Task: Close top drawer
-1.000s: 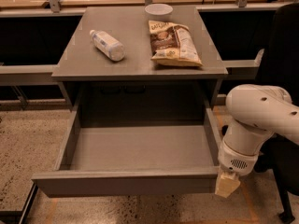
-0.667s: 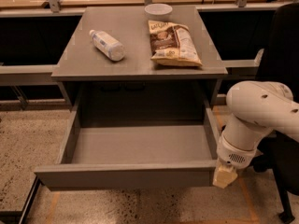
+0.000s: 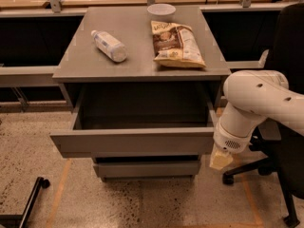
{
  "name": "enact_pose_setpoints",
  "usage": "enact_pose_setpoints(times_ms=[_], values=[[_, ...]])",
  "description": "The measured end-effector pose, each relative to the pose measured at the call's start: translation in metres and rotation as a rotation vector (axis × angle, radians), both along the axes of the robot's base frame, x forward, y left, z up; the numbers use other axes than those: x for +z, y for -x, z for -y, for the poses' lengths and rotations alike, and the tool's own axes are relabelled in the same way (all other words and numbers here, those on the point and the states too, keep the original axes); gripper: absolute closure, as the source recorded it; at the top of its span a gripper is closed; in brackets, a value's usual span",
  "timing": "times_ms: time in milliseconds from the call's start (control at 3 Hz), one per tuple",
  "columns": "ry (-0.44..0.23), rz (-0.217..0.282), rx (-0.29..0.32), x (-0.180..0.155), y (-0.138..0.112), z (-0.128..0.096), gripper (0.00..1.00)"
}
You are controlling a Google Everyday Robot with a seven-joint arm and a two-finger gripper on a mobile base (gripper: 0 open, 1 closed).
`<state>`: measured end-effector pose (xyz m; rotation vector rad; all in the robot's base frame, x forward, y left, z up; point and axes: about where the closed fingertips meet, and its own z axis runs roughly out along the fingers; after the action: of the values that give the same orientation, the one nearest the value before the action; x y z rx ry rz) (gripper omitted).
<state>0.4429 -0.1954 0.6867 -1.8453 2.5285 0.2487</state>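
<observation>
Three things lie on the desk: a bottle, a snack bag and a white bowl at the far edge. Below, the top drawer stands partly open. The gripper hangs just beside its front panel's right end; open or closed, I cannot tell.

Gray cabinet top: plastic bottle lying on side, left. Chip bag flat, right, apart from bottle. White bowl at far edge, just past bag. Black chair on right; my pincer hangs low just left of its leg. Speckled floor, orange tape line. Black wheeled bar near left.
</observation>
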Motion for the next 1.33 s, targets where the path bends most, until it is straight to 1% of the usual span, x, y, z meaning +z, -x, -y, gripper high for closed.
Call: enact_pose_setpoints(times_ms=[333,667,1000,1333], values=[[-0.026,0.021,-0.004,-0.004,-0.008,0.002,1.0],[-0.033,0.071,0.057,-0.018,-0.064,-0.005,1.0],[-0.038,0.091,0.089,-0.027,-0.098,-0.006,1.0],[-0.037,0.091,0.089,-0.026,-0.098,-0.006,0.83]])
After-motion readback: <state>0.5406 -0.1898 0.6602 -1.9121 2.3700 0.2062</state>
